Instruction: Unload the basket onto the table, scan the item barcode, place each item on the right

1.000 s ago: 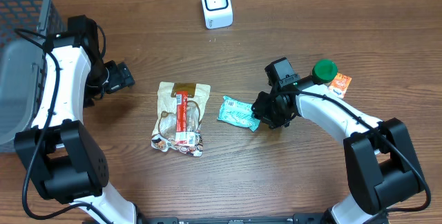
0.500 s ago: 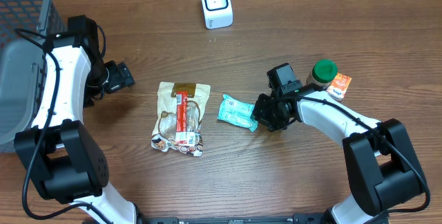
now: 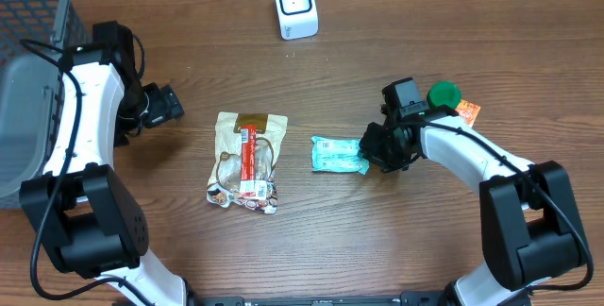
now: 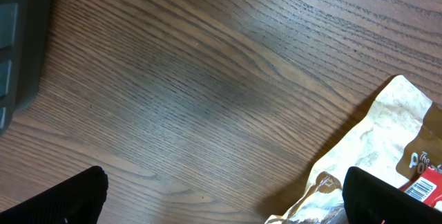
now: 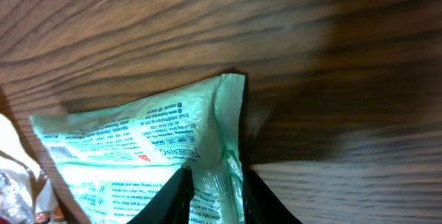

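At the upper left of the overhead frame, beside the grey basket [image 3: 28, 51], the left gripper [image 3: 168, 105] hangs spread wide and empty, probably kept out of the way. Left of centre lies a brown snack bag [image 3: 247, 160]. Right of centre is the mint-green packet [image 3: 338, 154]. The right gripper [image 3: 370, 150] is clenched on its crimped right end, apparently to carry it to the white scanner [image 3: 295, 6] at the top. Its film is crinkled with small dark print, and a small barcode shows near its left end.
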Robot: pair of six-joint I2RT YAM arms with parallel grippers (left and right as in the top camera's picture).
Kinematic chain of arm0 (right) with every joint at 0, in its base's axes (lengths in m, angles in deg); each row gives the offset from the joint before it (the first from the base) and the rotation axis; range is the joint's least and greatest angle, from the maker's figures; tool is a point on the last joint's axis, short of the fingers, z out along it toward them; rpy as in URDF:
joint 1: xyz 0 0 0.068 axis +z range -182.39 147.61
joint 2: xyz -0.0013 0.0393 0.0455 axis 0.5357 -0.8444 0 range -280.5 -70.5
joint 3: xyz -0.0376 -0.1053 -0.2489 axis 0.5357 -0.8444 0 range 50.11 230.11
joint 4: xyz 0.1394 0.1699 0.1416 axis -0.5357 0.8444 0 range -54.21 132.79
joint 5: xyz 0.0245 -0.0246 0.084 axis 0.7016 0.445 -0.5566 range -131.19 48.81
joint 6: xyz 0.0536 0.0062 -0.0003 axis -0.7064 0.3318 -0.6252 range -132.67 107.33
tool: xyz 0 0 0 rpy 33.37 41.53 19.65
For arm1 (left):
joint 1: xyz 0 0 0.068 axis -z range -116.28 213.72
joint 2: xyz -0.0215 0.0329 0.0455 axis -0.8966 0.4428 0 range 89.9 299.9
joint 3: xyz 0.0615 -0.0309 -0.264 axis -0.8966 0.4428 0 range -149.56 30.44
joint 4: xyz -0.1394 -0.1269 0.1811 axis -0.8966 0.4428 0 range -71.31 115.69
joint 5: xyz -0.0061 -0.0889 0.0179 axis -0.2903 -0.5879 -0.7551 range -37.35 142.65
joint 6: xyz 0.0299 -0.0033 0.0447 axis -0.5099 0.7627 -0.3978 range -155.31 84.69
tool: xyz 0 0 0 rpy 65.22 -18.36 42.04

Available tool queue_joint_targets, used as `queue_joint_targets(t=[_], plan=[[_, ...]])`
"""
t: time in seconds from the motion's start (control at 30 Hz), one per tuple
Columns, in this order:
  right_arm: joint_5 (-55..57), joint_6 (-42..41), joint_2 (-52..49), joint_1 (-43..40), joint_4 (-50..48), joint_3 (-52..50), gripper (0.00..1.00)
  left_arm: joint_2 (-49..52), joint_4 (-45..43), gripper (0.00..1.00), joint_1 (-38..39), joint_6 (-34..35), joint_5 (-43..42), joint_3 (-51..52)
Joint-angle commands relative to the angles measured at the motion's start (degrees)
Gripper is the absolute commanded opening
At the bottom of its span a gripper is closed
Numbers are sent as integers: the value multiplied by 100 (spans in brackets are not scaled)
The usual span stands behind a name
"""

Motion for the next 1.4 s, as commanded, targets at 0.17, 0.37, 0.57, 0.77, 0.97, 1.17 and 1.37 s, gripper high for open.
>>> queue_joint_targets(t=[0.17, 0.37, 0.57, 0.77, 0.97, 1.17, 1.37], plan=[[463, 199, -17, 90, -13, -125, 27, -109, -4, 100, 20, -20, 50, -83], [479, 201, -17, 90, -118, -413, 22, -109, -7, 100, 20, -20, 50, -83], [457, 203, -15, 87, -120, -466, 4, -109, -4, 100, 20, -20, 50, -83], [-643, 763, 444, -337, 260, -98, 4, -109, -7, 100, 20, -20, 50, -83], [-2275, 1926, 1427, -737, 404, -94, 4, -109, -7, 100, 20, -20, 50, -83], [-2752, 1921, 2197, -754, 531, -94, 4, -109, -4, 100, 20, -20, 50, -83], [-3648, 1919, 2697, -754, 638, -94, 4, -109, -7, 100, 20, -20, 50, -83]])
